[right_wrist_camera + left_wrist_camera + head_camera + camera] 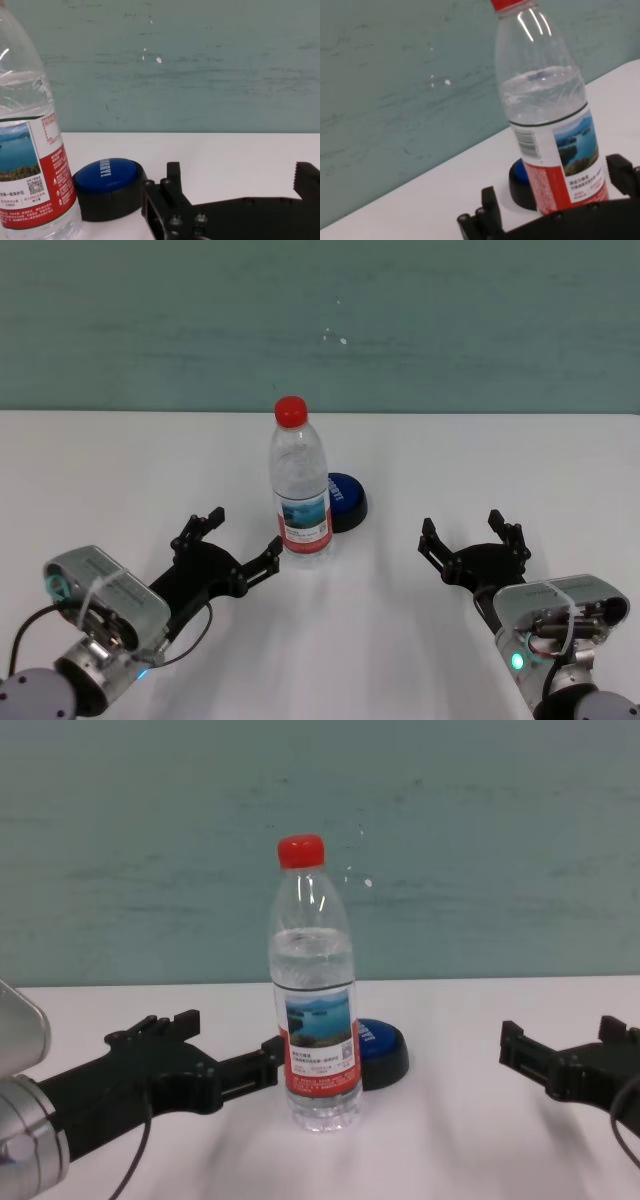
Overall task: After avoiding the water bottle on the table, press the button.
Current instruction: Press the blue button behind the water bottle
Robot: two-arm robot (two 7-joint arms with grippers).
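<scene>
The water bottle [300,490], clear with a red cap and a lake label, stands upright in the middle of the white table [520,455]. The blue button [348,500] on its black base sits just behind and to the right of the bottle, partly hidden by it. My left gripper [245,531] is open and empty, low over the table at the bottle's left; one fingertip [274,545] is right at the bottle's base, and I cannot tell whether it touches. My right gripper [463,532] is open and empty, to the right of the button [107,182] and apart from it.
A teal wall [320,320] rises behind the table's far edge. Bare white tabletop lies between the button and my right gripper, and in front of the bottle between both arms.
</scene>
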